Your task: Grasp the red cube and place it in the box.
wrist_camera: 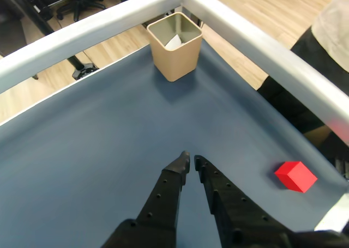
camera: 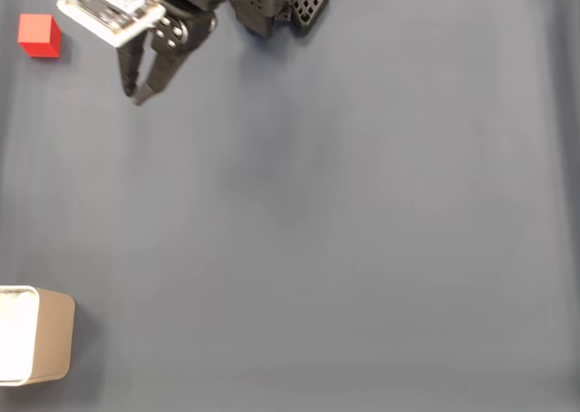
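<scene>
The red cube (camera: 39, 35) lies on the dark blue mat near the top left corner of the fixed view; in the wrist view the cube (wrist_camera: 295, 175) sits low on the right. My gripper (camera: 136, 95) hangs to the right of the cube and apart from it. Its black fingers are shut with nothing between them, and in the wrist view the gripper (wrist_camera: 191, 161) points toward the far corner. The tan box (camera: 54, 335) stands at the bottom left edge of the fixed view, cut off by the frame. The box (wrist_camera: 174, 62) is upright at the mat's far corner in the wrist view.
The arm's black base (camera: 272, 4) sits at the top edge. A pale metal rail (wrist_camera: 262, 46) frames the mat past the box and cube. A person's clothing (wrist_camera: 332, 24) shows beyond the rail on the right. Bare mat (camera: 344, 222) spreads across the middle and right.
</scene>
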